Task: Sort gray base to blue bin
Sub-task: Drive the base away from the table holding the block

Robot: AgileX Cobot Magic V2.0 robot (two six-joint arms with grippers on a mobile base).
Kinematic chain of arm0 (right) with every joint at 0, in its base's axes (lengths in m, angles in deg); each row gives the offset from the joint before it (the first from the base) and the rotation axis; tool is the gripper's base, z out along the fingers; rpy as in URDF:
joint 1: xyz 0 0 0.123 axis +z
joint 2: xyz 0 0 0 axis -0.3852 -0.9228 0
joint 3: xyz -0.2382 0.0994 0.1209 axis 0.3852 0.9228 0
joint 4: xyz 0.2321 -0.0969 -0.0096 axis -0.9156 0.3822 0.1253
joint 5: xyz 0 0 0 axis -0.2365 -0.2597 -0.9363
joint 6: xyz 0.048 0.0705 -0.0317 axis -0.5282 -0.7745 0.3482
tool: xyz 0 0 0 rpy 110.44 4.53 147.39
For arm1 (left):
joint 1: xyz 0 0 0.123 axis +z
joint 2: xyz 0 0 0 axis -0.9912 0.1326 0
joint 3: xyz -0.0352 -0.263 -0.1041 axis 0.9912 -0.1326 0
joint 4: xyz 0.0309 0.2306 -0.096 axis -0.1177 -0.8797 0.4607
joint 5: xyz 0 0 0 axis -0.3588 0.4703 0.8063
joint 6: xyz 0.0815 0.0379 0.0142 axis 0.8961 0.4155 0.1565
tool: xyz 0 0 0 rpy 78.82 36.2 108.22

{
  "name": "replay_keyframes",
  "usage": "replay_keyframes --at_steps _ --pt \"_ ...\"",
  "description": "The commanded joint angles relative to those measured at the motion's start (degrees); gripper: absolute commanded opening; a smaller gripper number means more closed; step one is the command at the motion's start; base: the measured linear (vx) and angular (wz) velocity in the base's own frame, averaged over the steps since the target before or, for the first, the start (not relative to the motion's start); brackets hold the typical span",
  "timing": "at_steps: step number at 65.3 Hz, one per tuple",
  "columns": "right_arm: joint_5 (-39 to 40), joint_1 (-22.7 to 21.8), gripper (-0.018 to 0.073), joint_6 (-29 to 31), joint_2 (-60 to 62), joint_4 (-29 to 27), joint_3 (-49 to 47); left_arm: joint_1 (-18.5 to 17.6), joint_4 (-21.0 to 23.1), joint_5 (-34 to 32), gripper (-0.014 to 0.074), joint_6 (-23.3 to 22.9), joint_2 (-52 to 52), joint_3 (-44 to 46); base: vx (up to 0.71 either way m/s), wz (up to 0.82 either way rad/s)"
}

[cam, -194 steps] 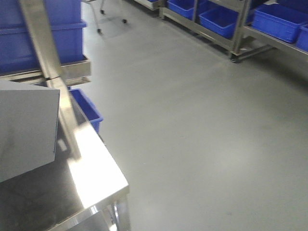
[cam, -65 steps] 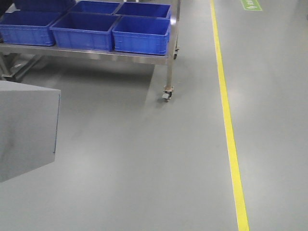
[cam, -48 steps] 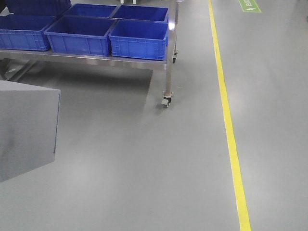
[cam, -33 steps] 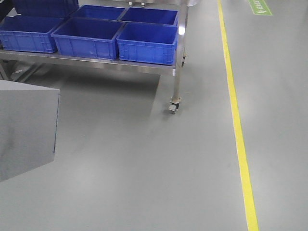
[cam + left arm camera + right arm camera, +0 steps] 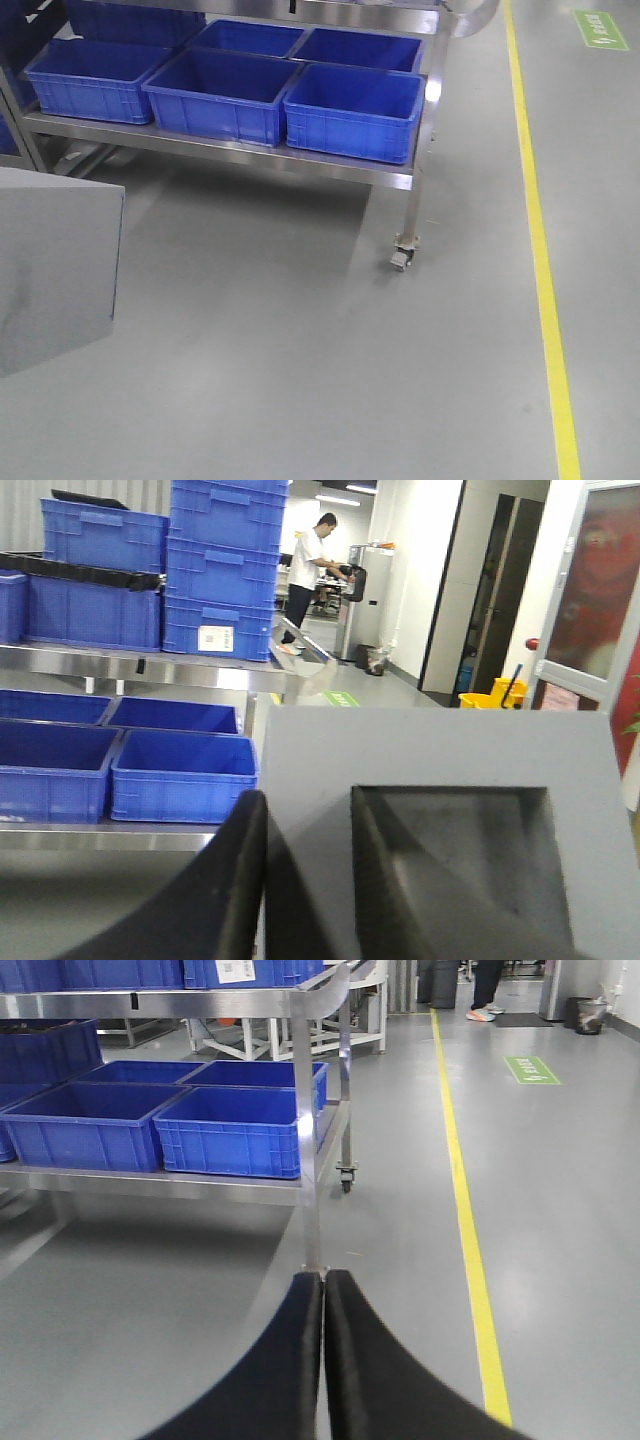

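Your left pincer (image 5: 305,880) clamps the base (image 5: 430,750); right pincer (image 5: 322,1360) closed, empty; bin (image 5: 350,135) now nearer ahead; drop-off seems close.

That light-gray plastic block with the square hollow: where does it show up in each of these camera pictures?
Front view: the light-gray plastic block fills the left edge at mid height.
Left wrist view: it fills the lower right, hollow facing the camera, pinched by the left gripper.
Right wrist view: not in it.
Shared landmark: the steel shelf carrying blue crates, seen in all three views.
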Motion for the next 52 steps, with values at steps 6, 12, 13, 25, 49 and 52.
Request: replay_keyframes --at_steps 6,12,13,25,49,52 --pt "4.3 0.0 -0.0005 0.4 0.1 0.3 0.1 -0.2 0.4 -6.0 -0.0006 -0.2 0.3 1.8 0.34 0.17" --pt "4.3 0.0 -0.0005 0.4 0.1 0.3 0.1 -0.2 0.4 -6.0 -0.0006 -0.2 0.3 1.8 0.33 0.17" --pt "4.3 0.0 -0.0005 0.4 0.1 0.3 0.1 -0.2 0.4 -6.0 -0.0006 -0.2 0.3 1.8 0.32 0.17" --pt "4.3 0.0 -0.0005 0.4 0.1 0.3 0.1 -0.2 0.4 -6.0 -0.0006 -0.2 0.3 1.8 0.31 0.21" --pt "4.3 0.0 -0.0005 0.4 0.1 0.3 0.1 -0.2 0.4 -6.0 -0.0006 -0.2 0.3 1.8 0.29 0.54" --pt "4.3 0.0 -0.0005 0.4 0.1 0.3 0.1 -0.2 0.4 -6.0 -0.0006 -0.2 0.3 1.8 0.28 0.8"
